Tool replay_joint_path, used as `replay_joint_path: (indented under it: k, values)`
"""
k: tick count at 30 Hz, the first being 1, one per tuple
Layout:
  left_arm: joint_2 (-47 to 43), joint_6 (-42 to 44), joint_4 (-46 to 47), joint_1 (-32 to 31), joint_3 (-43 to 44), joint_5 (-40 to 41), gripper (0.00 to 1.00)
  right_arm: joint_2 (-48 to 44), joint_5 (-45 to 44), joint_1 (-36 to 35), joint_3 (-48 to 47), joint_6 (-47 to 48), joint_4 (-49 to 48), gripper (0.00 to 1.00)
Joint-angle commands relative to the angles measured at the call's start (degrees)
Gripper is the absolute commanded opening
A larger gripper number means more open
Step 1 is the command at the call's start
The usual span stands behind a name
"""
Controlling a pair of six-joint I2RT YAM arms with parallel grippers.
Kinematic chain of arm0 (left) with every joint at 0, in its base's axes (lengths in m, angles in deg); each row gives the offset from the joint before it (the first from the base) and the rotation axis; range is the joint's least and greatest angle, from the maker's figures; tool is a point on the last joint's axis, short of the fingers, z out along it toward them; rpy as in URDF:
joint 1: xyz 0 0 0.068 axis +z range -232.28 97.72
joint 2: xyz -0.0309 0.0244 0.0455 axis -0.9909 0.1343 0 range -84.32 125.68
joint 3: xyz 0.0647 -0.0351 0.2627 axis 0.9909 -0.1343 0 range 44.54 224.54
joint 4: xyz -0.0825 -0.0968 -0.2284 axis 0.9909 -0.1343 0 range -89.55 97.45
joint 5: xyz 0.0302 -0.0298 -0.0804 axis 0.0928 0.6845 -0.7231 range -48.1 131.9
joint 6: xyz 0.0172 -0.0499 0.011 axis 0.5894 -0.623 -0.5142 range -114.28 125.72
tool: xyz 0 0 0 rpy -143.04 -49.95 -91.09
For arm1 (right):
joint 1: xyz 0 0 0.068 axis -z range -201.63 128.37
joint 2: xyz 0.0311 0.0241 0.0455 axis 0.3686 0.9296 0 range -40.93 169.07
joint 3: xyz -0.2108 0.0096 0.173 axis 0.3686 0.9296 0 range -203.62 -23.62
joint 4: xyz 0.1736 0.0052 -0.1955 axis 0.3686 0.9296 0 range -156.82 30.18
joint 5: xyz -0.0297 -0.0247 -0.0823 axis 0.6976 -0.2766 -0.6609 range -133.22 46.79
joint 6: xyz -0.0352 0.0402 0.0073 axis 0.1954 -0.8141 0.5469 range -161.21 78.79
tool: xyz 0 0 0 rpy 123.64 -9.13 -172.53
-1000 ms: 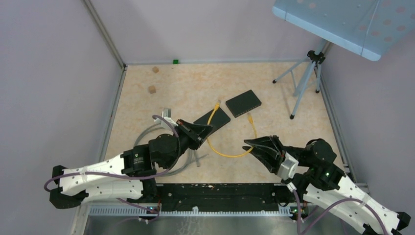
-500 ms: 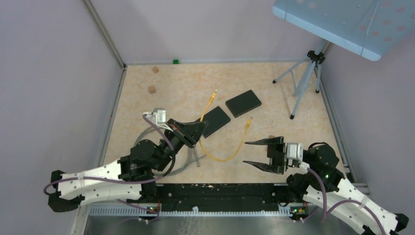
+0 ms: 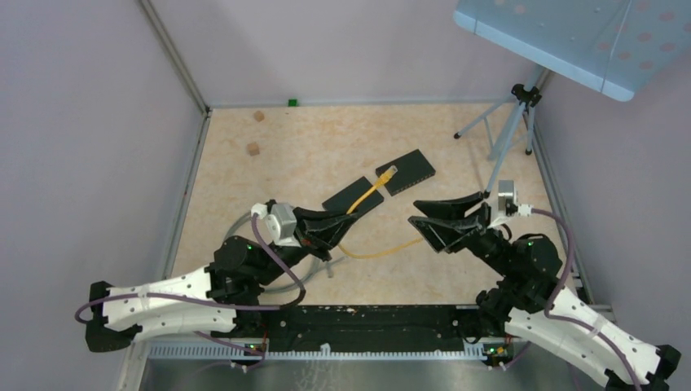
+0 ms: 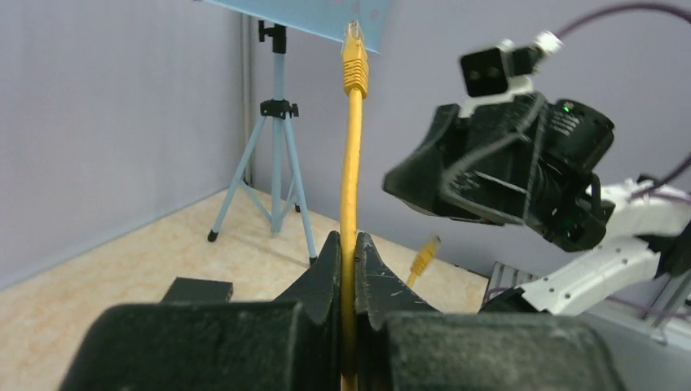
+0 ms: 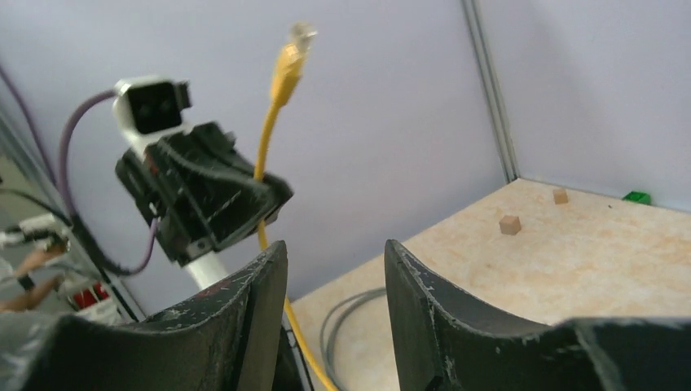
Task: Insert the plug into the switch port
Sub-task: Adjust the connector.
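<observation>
- Left gripper [image 3: 344, 221] clamped on the yellow cable [image 3: 368, 191], well below its plug [image 3: 389, 172].
- Right gripper [image 3: 414, 212] jaws apart, empty.
- Cable looks light and springy; better gripped just behind the plug.

I see a tripod [image 3: 522, 94] standing at the far right edge of the counter [image 3: 326, 142], with a light-blue perforated panel [image 3: 562, 37] just above it. Well left of the tripod, near the opposite wall, lie one small wooden cube [image 3: 253, 149] and a second cube [image 3: 259, 116], apart from each other. A small green block [image 3: 292, 103] sits against the back wall. A grey cable [image 3: 236, 224] loops nearer me, well left of the tripod.
</observation>
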Motion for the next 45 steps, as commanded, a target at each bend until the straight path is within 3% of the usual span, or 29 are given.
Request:
replay_joint_path:
  k: [1,5,17,21,31,39,42,44,45]
  values:
    - [0.79,12.98,6.36,0.12,0.30,-8.15,0.00,6.44,-9.72,-0.56,-0.08,-10.98,-14.34,0.47]
    - [2.00,18.05,8.71,0.11,0.47,-11.77,0.00,10.88,-15.07,-3.66,-0.10,-11.09,-22.90,0.48]
    - [3.11,20.48,16.27,0.12,-0.98,-4.19,0.00,25.17,-27.08,-25.84,-1.75,12.70,-44.42,0.48]
    - [3.26,20.46,15.05,0.12,-0.88,-4.86,0.00,30.65,-31.31,-27.59,-4.83,16.66,-49.04,0.47]
    - [2.59,19.59,13.22,0.12,-1.52,-5.06,0.00,37.70,-31.63,-28.63,-9.25,19.46,-56.74,0.45]
    - [2.82,18.80,12.27,0.12,-1.80,-6.51,0.00,39.91,-29.02,-28.75,-11.44,18.56,-56.72,0.34]
    - [2.83,18.27,10.86,0.12,-1.60,-7.59,0.00,40.53,-29.11,-28.71,-12.22,17.90,-56.37,0.18]
    - [2.66,17.72,9.72,0.12,-1.25,-7.60,0.00,40.63,-27.90,-28.72,-12.47,18.13,-56.09,0.00]
    - [2.37,17.53,9.05,0.08,-1.04,-7.61,0.00,40.49,-26.38,-28.71,-12.40,19.11,-55.70,0.00]
